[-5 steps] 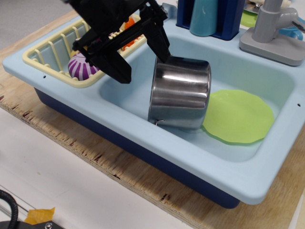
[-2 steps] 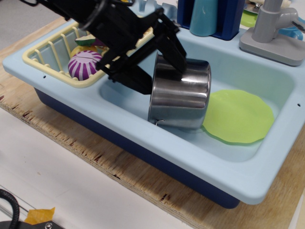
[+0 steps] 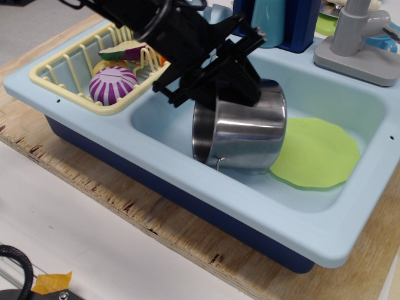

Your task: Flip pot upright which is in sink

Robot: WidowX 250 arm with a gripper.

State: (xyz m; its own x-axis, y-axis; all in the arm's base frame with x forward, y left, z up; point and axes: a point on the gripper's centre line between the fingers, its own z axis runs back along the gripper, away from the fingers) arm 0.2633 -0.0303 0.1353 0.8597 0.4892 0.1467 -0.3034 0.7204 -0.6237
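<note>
Hand point(image 3: 228, 94) fingertips astride pot's rim

Robot arm point(image 3: 156, 25): matte black throughout, angular housing, black cable looped along its upper side. Pincer point(image 3: 215, 87): two long, flat black fingers point(image 3: 240, 75), straight-edged, no visible markings.

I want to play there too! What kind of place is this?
It looks like a pretend kitchen set up on a table: a blue toy sink with a grey tap, a yellow dish rack, and a shiny pot in the basin.
</note>
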